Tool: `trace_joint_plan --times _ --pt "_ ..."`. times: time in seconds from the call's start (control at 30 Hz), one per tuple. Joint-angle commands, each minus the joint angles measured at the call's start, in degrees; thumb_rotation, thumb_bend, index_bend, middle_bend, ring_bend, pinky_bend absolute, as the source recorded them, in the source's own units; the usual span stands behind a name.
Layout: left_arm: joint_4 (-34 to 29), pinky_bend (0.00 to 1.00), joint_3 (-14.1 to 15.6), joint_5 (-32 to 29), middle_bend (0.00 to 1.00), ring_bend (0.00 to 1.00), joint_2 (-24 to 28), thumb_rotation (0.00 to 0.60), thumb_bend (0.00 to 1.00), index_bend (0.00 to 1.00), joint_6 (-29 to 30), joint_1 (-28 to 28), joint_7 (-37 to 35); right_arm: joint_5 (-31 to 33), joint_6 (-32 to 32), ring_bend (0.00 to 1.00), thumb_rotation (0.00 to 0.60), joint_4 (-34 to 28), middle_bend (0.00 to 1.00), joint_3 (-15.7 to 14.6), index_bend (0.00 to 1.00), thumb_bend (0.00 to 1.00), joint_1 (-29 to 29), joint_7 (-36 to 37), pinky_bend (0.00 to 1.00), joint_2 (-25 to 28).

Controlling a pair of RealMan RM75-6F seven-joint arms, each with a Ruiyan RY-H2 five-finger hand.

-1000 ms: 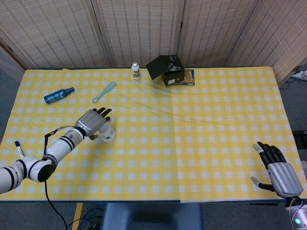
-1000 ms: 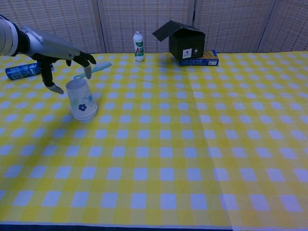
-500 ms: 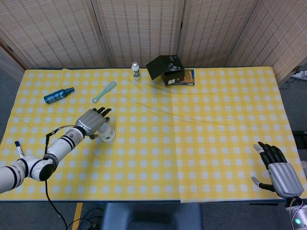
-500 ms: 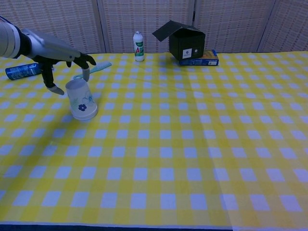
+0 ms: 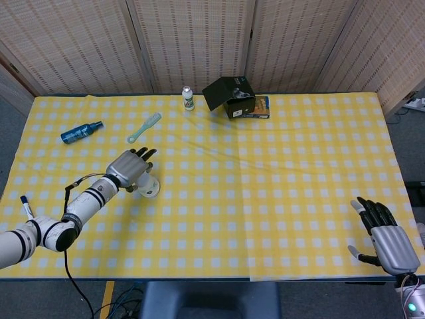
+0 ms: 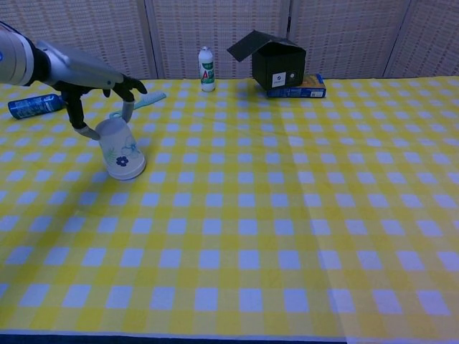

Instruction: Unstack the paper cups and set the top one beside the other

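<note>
The stacked paper cups, white with a blue flower print, stand upside down and slightly tilted on the yellow checked cloth at the left; in the head view the cups are partly hidden under my hand. My left hand is at the top of the stack with its fingers spread. Its thumb lies close against the stack's left side and a finger hangs by the right side; no firm grip shows. The left hand reaches the stack from the side. My right hand rests open at the near right edge, holding nothing.
A blue bottle and a green comb lie behind the cups. A white bottle and an open black box on a blue box stand at the back. A pen lies at the near left edge.
My left hand has shifted slightly right and forward at the cups, bringing the thumb nearer the stack's side. The cups and my right hand have not moved.
</note>
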Motion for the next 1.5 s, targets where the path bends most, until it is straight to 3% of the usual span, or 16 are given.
trace_joint_plan --times 0.03,0.77,1.2,1.5 --pt "-0.5 0.25 0.0 -0.1 0.00 0.00 0.5 0.600 0.29 0.40 0.3 -0.1 0.1 0.0 -0.1 0.00 0.600 0.0 0.00 0.0 0.00 0.22 0.1 0.0 0.00 0.0" --pt "-11.9 0.25 0.6 -8.1 0.00 0.00 8.2 0.600 0.29 0.40 5.9 -4.3 8.5 -2.0 1.7 0.00 0.600 -0.3 0.00 -0.6 0.00 0.22 -0.5 1.1 0.00 0.8" --pt "-22.3 0.25 1.0 -14.1 0.00 0.00 17.4 0.600 0.29 0.40 11.8 -6.0 14.1 -3.4 2.6 0.00 0.600 -0.4 0.00 -1.1 0.00 0.22 -0.9 1.3 0.00 1.0" --pt "-21.7 0.25 1.4 -13.7 0.00 0.00 18.1 0.600 0.29 0.40 12.3 -3.2 12.0 -3.6 2.3 0.00 0.600 -0.6 0.00 -1.3 0.00 0.22 -0.8 1.0 0.00 0.8"
